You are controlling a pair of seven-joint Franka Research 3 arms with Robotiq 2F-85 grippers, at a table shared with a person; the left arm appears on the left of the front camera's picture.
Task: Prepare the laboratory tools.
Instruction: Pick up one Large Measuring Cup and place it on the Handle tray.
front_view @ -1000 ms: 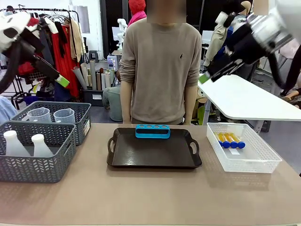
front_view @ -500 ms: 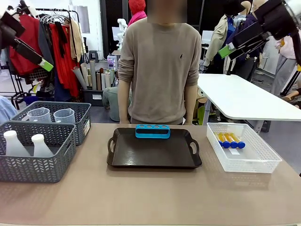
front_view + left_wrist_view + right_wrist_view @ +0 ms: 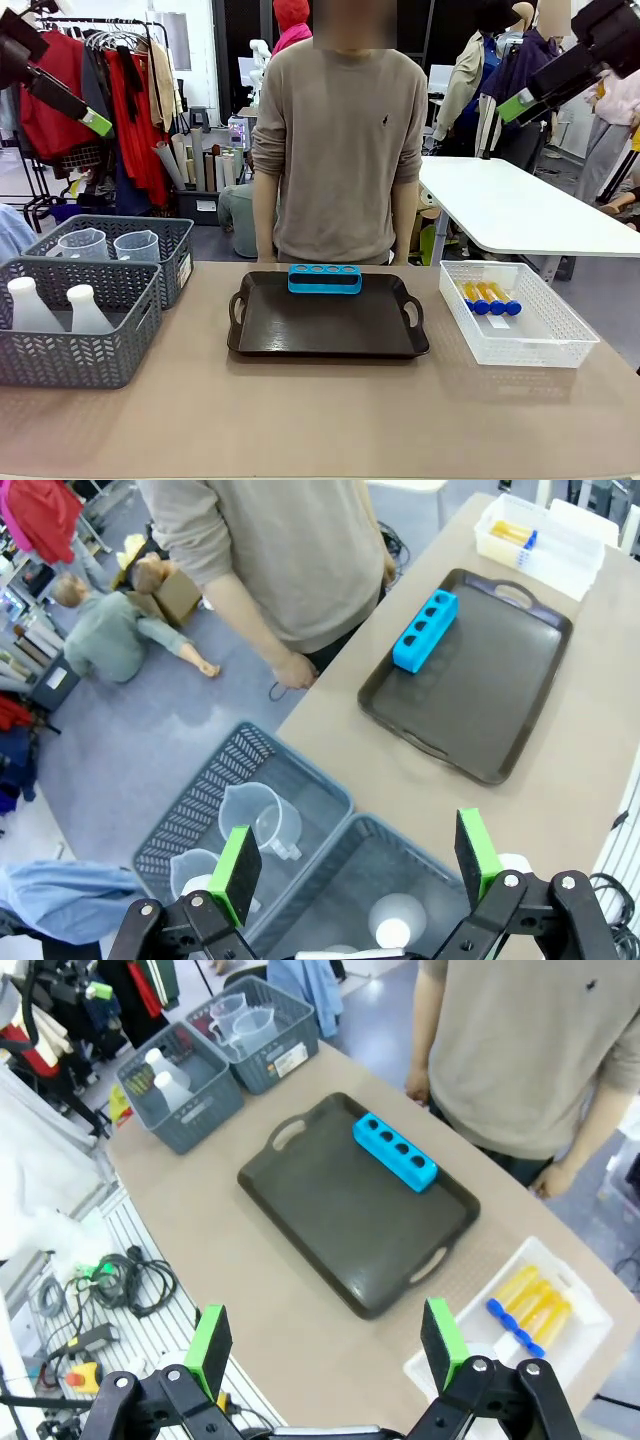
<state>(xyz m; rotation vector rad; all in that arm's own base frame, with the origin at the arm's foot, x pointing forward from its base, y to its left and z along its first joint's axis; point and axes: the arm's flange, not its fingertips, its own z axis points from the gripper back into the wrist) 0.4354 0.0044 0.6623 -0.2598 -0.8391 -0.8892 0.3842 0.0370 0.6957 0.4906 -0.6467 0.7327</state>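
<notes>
Left wrist view, overhead: left gripper (image 3: 357,860) with jaws wide apart and empty, green pads (image 3: 237,873) above the baskets.

Tabletop (image 3: 590,780), tan. Dark tray (image 3: 480,690) with handles, mid-tabletop. Blue rack (image 3: 425,630) with four holes, on the tray along its edge nearest the person (image 3: 270,550). White mesh basket (image 3: 550,550) at the tabletop's far end beyond the tray, holding yellow tubes (image 3: 515,532) with blue caps. Two grey baskets (image 3: 200,810) side by side at the near end: one with two clear beakers (image 3: 262,818), the other with two white flasks (image 3: 393,920). The person's hand (image 3: 295,670) hangs at the tabletop's edge.
</notes>
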